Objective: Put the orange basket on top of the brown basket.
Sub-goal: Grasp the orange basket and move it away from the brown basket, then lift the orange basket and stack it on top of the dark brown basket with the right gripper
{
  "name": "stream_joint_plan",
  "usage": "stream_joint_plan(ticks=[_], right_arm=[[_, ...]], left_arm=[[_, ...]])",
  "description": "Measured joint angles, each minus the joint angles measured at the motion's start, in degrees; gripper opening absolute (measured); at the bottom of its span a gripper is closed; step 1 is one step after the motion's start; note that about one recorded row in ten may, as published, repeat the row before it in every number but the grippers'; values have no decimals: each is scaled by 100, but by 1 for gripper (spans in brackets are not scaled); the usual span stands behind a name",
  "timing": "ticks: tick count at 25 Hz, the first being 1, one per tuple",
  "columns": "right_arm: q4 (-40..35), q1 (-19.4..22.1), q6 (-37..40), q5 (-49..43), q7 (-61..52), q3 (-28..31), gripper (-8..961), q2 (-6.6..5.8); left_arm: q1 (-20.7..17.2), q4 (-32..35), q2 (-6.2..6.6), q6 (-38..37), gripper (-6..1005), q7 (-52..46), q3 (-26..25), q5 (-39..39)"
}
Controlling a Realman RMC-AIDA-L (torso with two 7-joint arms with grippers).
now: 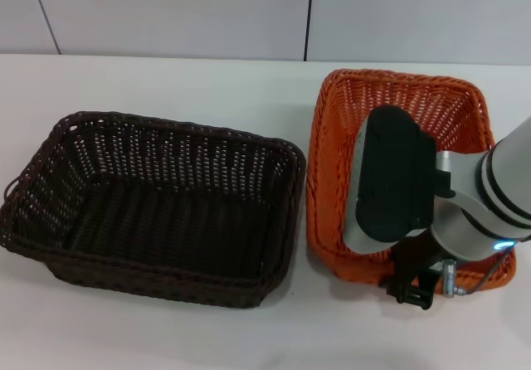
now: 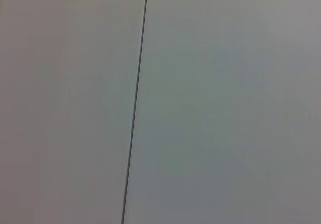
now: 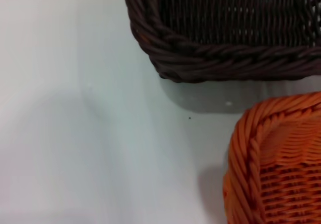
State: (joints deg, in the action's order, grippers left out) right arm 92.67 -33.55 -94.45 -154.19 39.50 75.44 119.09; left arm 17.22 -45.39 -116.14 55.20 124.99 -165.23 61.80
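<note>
Here, the orange basket is seen as a bright rectangular woven piece with sloped openwork sides and a braided rim, standing on the white tabletop at the robot's right side. Just beside it, to the left, the brown basket is placed, dark chocolate in colour and of like shape and weave; a narrow strip of tabletop is seen between them in the right wrist view. Two baskets are counted, one of each colour, and both are empty. The right pincer is found at the near edge of the orange basket, but it is mostly covered by the black and grey wrist above it, so it cannot be told whether it is open or closed. The near part of the orange basket is hidden by the same arm. The left pincer is not shown; only a pale wall is seen in the left wrist view.
</note>
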Motion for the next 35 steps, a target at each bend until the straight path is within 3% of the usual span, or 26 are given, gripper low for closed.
stream_joint_plan(ticks=[4, 10, 19, 35], right_arm=[[58, -14, -31, -5, 3, -9, 184, 0], [334, 0, -42, -209, 98, -11, 131, -1], [945, -92, 237, -1261, 498, -64, 130, -11], [1031, -778, 296, -1316, 974, -341, 130, -61]], left_arm=[[3, 3, 11, 0, 519, 0, 0, -8], [12, 5, 26, -1, 519, 0, 0, -6], [35, 13, 48, -1, 518, 0, 0, 2], [85, 141, 108, -17, 516, 6, 0, 25]])
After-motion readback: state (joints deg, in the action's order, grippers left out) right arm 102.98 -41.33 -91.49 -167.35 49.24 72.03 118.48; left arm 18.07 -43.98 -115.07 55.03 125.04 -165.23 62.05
